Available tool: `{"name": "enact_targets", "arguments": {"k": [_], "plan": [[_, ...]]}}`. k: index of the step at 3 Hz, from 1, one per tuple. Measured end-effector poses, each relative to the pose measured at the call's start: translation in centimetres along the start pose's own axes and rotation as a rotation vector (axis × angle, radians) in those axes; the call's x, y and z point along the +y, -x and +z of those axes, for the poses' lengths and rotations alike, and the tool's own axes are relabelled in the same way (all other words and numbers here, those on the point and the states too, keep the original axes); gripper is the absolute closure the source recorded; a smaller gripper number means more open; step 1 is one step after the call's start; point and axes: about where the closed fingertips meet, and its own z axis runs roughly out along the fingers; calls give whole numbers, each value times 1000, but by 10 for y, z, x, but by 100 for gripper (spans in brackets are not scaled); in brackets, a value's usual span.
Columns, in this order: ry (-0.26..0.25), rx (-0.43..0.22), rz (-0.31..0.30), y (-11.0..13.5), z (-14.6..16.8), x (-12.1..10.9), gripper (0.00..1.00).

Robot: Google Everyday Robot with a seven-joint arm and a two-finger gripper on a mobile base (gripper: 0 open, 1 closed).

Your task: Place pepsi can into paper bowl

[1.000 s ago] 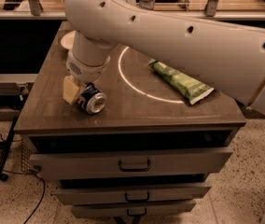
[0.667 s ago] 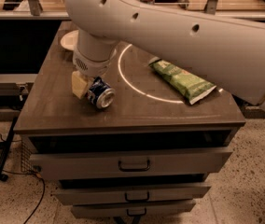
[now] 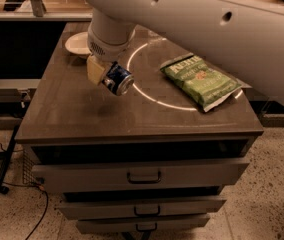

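Note:
My gripper is shut on the blue pepsi can and holds it on its side, lifted above the left middle of the brown cabinet top. One cream-coloured finger shows on the can's left; the can's silver end points down and right. The off-white paper bowl sits at the back left of the top, behind and left of the can, partly hidden by my wrist.
A green chip bag lies on the right half of the top. A bright ring of light marks the surface. My big white arm spans the upper view. Drawers sit below the front edge.
The can has been lifted off the cabinet top and carried up and slightly back toward the bowl, still in the gripper's hold.

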Motion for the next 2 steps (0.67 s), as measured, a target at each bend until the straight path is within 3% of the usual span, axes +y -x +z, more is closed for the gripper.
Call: {"name": "enact_targets", "arguments": {"k": [1, 2], "plan": [[0, 0, 0, 0, 0, 0, 100], [1, -24, -44, 17, 0, 1, 100]]}}
